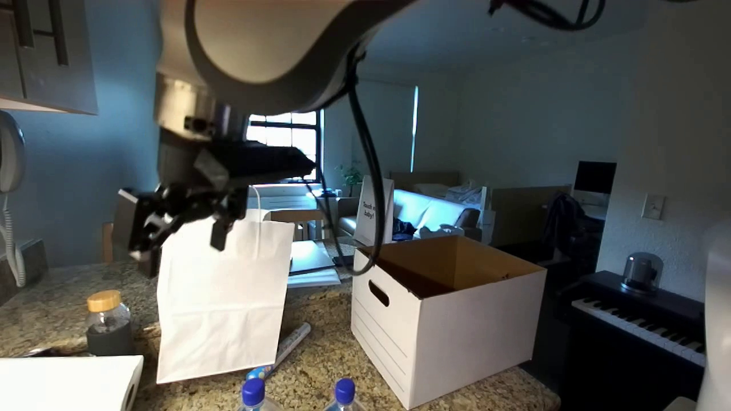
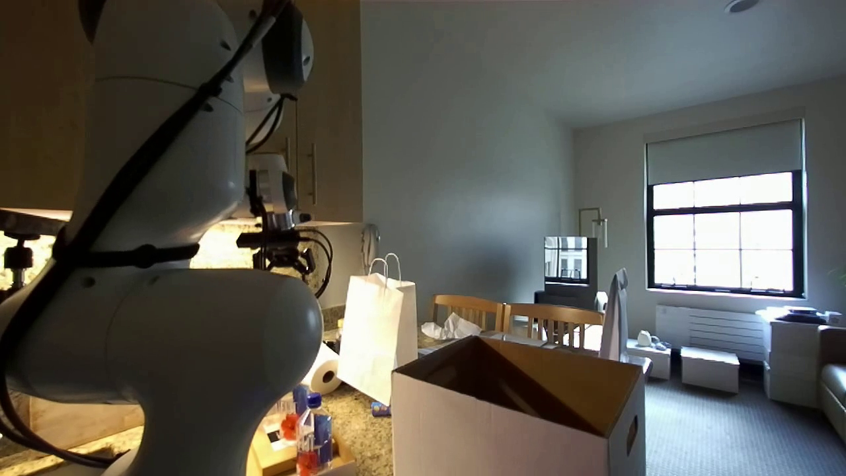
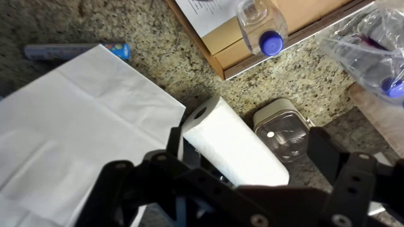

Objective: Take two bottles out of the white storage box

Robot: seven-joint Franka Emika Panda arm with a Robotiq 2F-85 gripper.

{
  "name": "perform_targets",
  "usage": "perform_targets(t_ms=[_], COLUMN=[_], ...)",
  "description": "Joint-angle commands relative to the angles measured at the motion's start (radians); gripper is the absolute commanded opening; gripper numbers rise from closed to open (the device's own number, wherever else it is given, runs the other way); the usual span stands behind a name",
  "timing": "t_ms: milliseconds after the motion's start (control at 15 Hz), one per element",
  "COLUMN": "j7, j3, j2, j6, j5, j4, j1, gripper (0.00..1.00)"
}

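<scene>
The white storage box (image 1: 480, 334) stands open-topped on the counter, and it also shows in an exterior view (image 2: 509, 430). Its brown inner walls show, but its floor is hidden. Clear bottles with blue caps show outside it: two caps, one on the left bottle (image 1: 253, 392) and one on the right bottle (image 1: 345, 392), at the bottom edge. A bottle (image 2: 314, 430) stands by a shallow cardboard tray (image 2: 274, 456); in the wrist view a bottle (image 3: 262, 28) is over that tray's corner. My gripper (image 1: 177, 242) is open and empty, high above the counter; its fingers (image 3: 246, 146) are wide apart.
A tall white paper bag (image 1: 225, 302) stands near my gripper. A paper towel roll (image 3: 233, 145), a clear-lidded container (image 3: 281, 130) and a clear plastic bag (image 3: 369, 53) with a blue cap lie below. A blue-capped tube (image 1: 292, 342) and a jar (image 1: 108, 325) are nearby.
</scene>
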Motion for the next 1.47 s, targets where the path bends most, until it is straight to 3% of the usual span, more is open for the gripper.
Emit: perform_targets(t_ms=[0, 400, 800, 1067, 1400], j7=[0.054, 0.037, -0.060, -0.093, -0.083], j3=[0.002, -0.091, -0.268, -0.314, -0.311], j2=[-0.208, -0.395, -0.395, -0.353, -0.335], j6=[-0.155, -0.256, -0.246, -0.243, -0.254], j5=[0.063, 0.074, 0.073, 0.061, 0.063], j4=[-0.070, -0.169, -0.233, -0.244, -0.237], j1=[-0.100, -0.324, -0.533, -0.596, -0.601], gripper=[1.00, 1.00, 1.00, 1.00, 1.00])
